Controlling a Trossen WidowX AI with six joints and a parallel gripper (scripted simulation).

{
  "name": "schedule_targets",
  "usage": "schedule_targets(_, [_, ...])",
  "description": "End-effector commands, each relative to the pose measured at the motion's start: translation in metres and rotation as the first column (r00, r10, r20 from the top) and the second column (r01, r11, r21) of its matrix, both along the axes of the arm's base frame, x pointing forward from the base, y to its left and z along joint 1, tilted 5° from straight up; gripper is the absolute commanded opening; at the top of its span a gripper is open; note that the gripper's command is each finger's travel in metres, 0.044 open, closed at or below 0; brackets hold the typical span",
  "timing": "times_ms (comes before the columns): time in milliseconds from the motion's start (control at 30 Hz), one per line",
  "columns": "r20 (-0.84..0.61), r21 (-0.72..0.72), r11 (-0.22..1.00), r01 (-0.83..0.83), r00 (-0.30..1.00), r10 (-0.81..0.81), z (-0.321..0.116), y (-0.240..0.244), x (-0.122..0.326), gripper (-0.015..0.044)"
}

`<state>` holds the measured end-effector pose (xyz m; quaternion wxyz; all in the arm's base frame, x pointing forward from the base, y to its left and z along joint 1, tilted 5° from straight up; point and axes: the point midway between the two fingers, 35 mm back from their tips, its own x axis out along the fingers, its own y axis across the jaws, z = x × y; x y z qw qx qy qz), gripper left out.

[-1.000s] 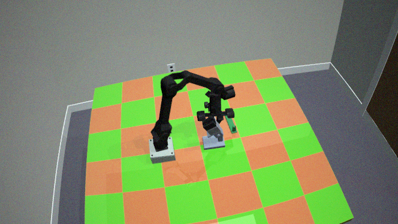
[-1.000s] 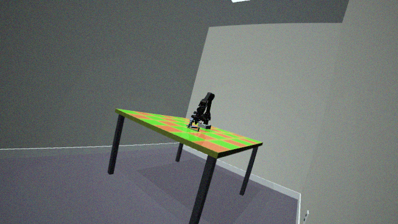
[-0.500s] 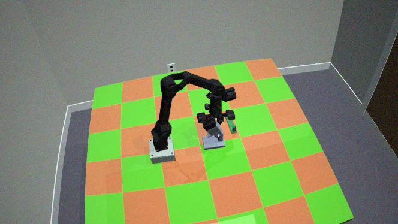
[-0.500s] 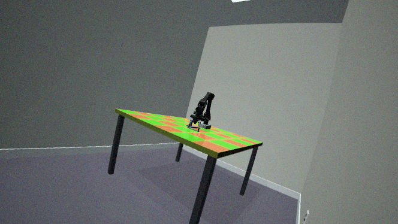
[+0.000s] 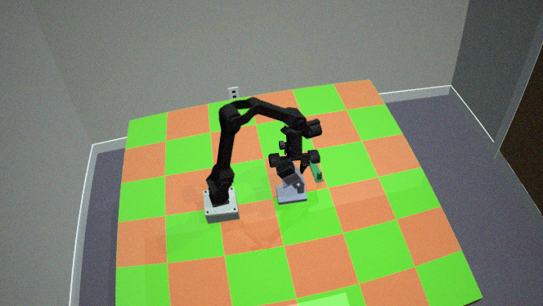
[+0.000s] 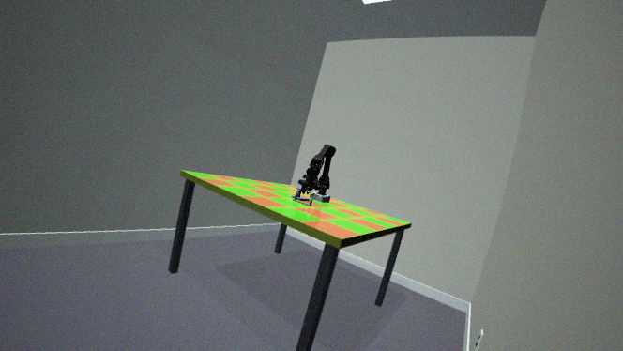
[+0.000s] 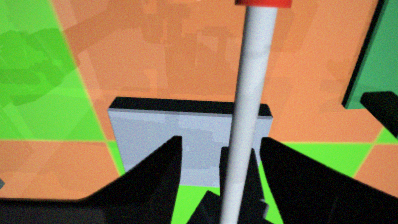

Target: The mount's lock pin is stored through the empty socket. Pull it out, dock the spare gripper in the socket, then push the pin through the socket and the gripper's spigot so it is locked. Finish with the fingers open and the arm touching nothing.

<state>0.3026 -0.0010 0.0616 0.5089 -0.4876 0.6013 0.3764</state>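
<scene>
The blue-grey mount base (image 5: 292, 196) (image 7: 145, 131) stands on the table, and a blue-grey part rises behind it. A dark block (image 5: 292, 178) sits tilted above the base; I cannot tell how much is socket or spare gripper. A jagged black part shows between my fingers in the wrist view, probably the spare gripper. My gripper (image 5: 298, 168) (image 7: 221, 144) is partly open, low over the mount, its fingers either side of that part; contact cannot be told. A grey rod (image 7: 250, 75) with a red end (image 7: 263, 2) crosses the wrist view. That is the lock pin.
A green stand (image 5: 315, 169) (image 7: 381, 55) with a black piece (image 7: 381, 106) lies just right of the mount. The arm's pale base box (image 5: 222, 213) is at the left on the checkered table (image 5: 258, 274). A wall stands beyond the table.
</scene>
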Motion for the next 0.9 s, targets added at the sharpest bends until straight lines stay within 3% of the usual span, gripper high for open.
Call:
schedule_targets(0, [0.006, 0.001, 1.000, 0.003, 1.000, -0.003, 0.007, 0.004, 0.001, 0.0200])
schedule_targets(867, [-0.047, -0.012, 1.000, -0.024, 0.999, 0.023, 0.055, 0.044, -0.005, 0.0200])
